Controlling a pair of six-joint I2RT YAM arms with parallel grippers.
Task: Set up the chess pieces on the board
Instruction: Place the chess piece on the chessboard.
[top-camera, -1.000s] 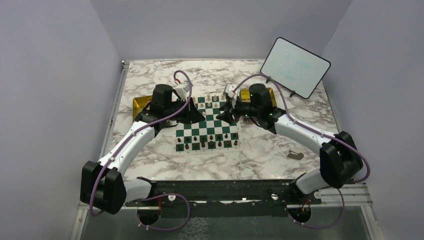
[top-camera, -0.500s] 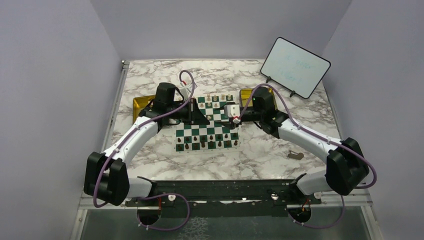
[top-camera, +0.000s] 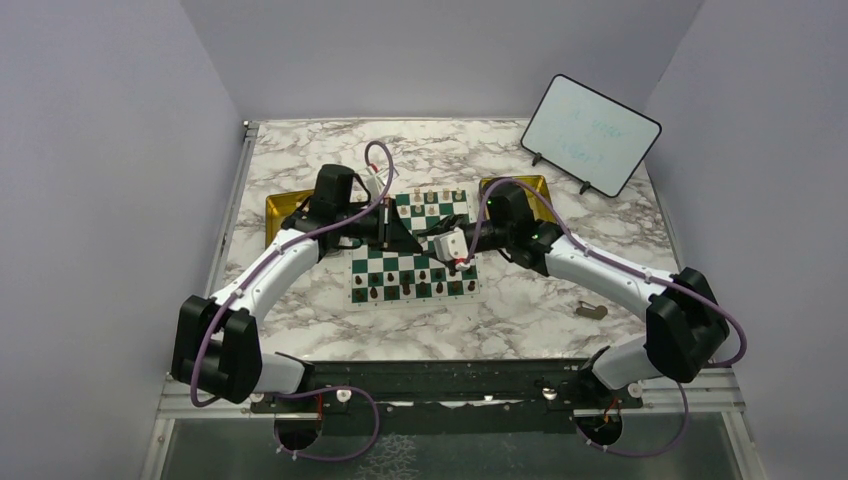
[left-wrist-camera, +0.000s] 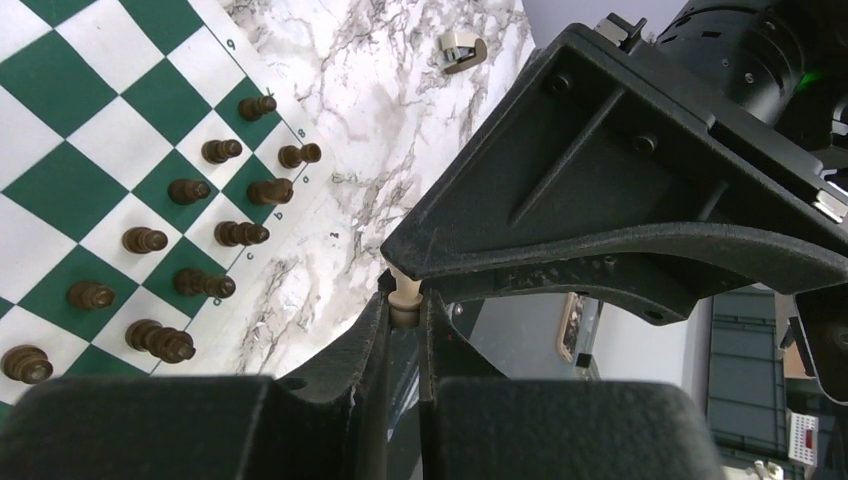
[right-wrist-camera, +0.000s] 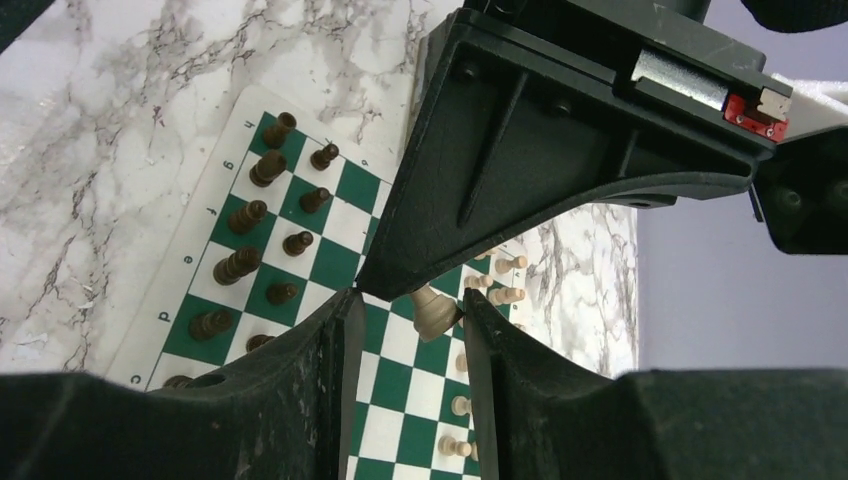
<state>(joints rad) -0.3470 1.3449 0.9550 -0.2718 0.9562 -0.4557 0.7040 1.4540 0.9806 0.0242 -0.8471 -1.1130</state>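
The green and white board (top-camera: 400, 262) lies mid-table. Dark brown pieces (top-camera: 415, 290) stand in its two near rows and cream pieces (top-camera: 430, 198) along its far side. My left gripper (top-camera: 410, 240) hovers over the board's middle, shut on a cream piece (left-wrist-camera: 405, 300). My right gripper (top-camera: 428, 238) faces it tip to tip. In the right wrist view my right gripper (right-wrist-camera: 410, 300) is open, and that cream piece's (right-wrist-camera: 432, 312) base hangs between its fingers, close to the right one. Dark pieces (left-wrist-camera: 190, 190) show in the left wrist view.
A gold tray (top-camera: 280, 208) lies left of the board and another (top-camera: 535, 185) right of it. A whiteboard (top-camera: 590, 133) stands at the back right. A small grey object (top-camera: 592, 311) lies on the marble at the near right.
My right gripper has turned near the board's middle and now faces the left gripper. My left gripper has shifted only slightly.
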